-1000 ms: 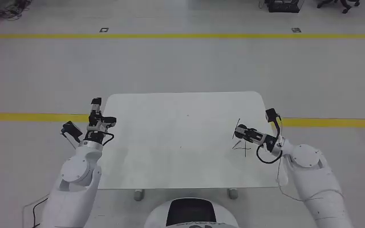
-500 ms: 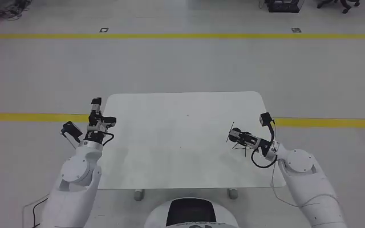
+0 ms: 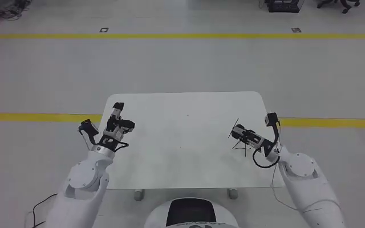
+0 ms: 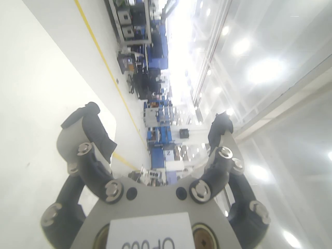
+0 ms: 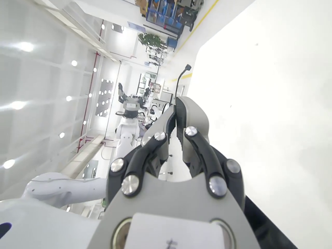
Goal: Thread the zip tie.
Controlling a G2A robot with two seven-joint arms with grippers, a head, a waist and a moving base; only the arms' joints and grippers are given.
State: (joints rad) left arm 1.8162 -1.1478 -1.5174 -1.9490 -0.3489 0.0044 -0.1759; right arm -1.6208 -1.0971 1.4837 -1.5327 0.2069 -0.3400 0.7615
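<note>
A thin black zip tie sticks out from between the closed fingers of my right gripper, its square head end free in the air. From above, the zip tie shows as a short black line over the right part of the white table, held by my right gripper. My left gripper hovers over the table's left edge, fingers spread wide. In the left wrist view the left gripper holds nothing between its dark fingertips.
The table's middle is bare white surface. A yellow floor line runs behind the table and another passes level with it. The far table corner lies beyond the zip tie's head.
My left arm has swung inward over the table's left edge. My right gripper with the zip tie shifted left, then came slightly back right and tilted.
</note>
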